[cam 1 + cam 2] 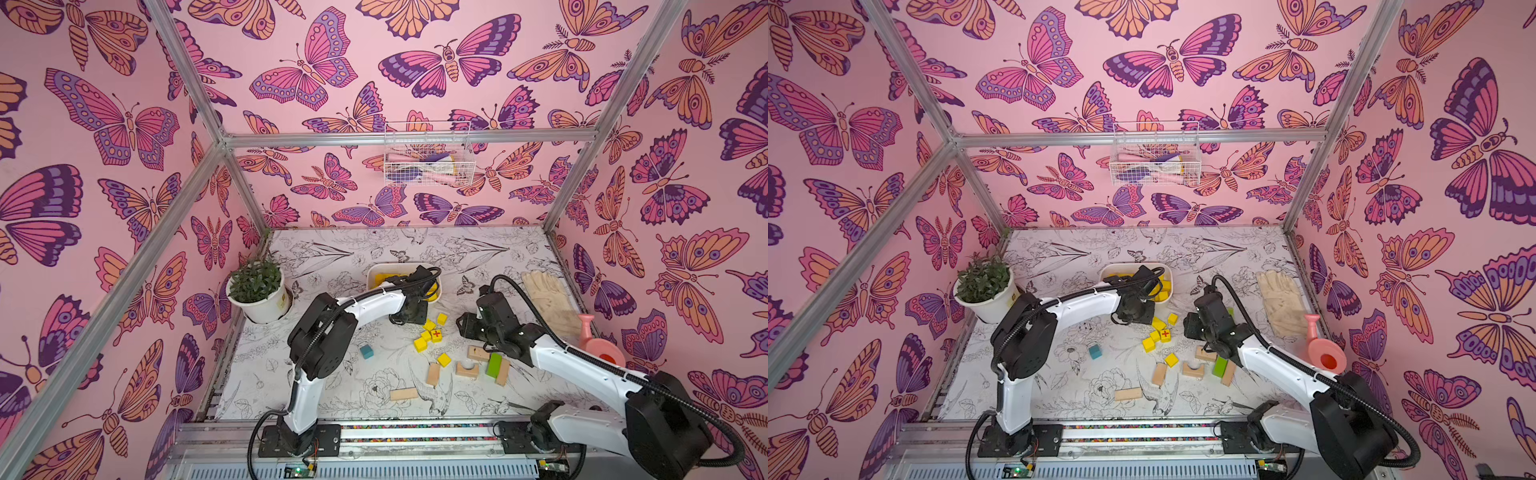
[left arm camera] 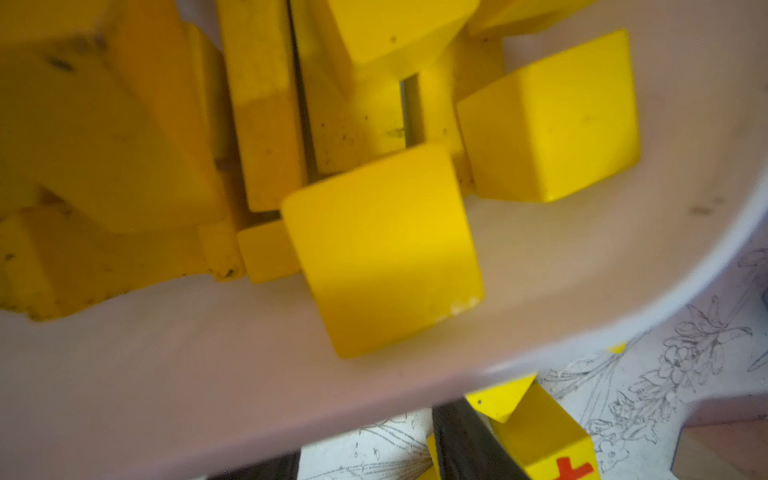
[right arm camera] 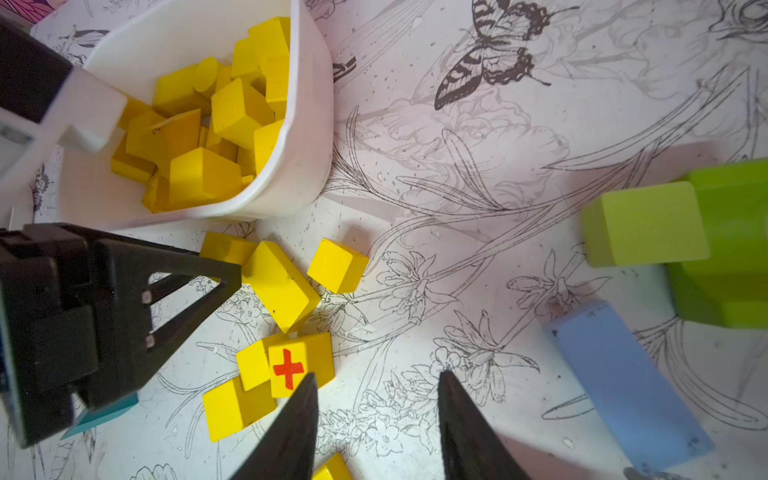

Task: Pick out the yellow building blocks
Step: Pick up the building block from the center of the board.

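Many yellow building blocks (image 3: 224, 108) fill a white bin (image 1: 372, 272) at the back of the table, seen close up in the left wrist view as yellow cubes (image 2: 382, 245). Several more lie loose in front of the bin (image 1: 1113, 269) in both top views: a cube with a red cross (image 1: 436, 335), and plain yellow cubes (image 1: 420, 344) (image 1: 1171, 360). My left gripper (image 1: 404, 320) (image 2: 365, 457) hangs at the bin's near rim, open, with its fingers (image 3: 224, 278) at the loose yellow blocks. My right gripper (image 3: 378, 415) (image 1: 462, 323) is open just right of the red-cross cube (image 3: 287, 368), holding nothing.
A potted plant (image 1: 262, 291) stands at the left. A glove (image 1: 548, 295) and a pink watering can (image 1: 598, 345) lie at the right edge. Tan blocks (image 1: 403, 393), a green block (image 1: 494, 365), a teal cube (image 1: 366, 351) and a blue bar (image 3: 623, 386) lie around.
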Robot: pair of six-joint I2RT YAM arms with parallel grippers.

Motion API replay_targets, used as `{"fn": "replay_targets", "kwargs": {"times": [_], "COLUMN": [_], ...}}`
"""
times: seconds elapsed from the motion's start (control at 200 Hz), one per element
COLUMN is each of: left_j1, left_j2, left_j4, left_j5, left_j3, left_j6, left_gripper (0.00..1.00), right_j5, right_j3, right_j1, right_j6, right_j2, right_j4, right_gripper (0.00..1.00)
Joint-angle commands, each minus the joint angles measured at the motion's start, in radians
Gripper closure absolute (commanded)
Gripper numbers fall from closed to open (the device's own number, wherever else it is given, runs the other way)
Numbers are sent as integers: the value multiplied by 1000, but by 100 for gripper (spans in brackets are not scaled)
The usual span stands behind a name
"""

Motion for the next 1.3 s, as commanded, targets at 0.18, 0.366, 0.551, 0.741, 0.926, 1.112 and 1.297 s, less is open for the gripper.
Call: {"fn": "replay_targets", "kwargs": {"times": [0.18,0.366,0.551,0.741,0.926,1.112,1.297], "left_j1": [-4,-4,-4,-5,-8,-10,-10], "left_j2": [57,61,56,40,-17,-126,-258], "left_j4": [-96,-97,-96,-95,-80,8,121], "left_j5": [-24,-15,-10,-9,-32,8,38], "left_j3": [62,65,60,41,-31,-176,-327], "left_j6": [-20,-18,-12,1,30,111,168], "left_gripper": [51,58,67,71,72,72,73], "right_j5": [-49,-59,-61,-56,-53,-48,-47], "right_j3": [-26,-36,-35,-33,-32,-31,-28], "right_j1": [-40,-51,-55,-57,-57,-57,-58], "right_j6": [24,27,29,27,31,37,41], "right_j2": [-29,-38,-35,-38,-34,-29,-19], "right_j4": [33,41,39,31,27,29,29], "right_gripper": [52,52,52,52,52,51,51]}}
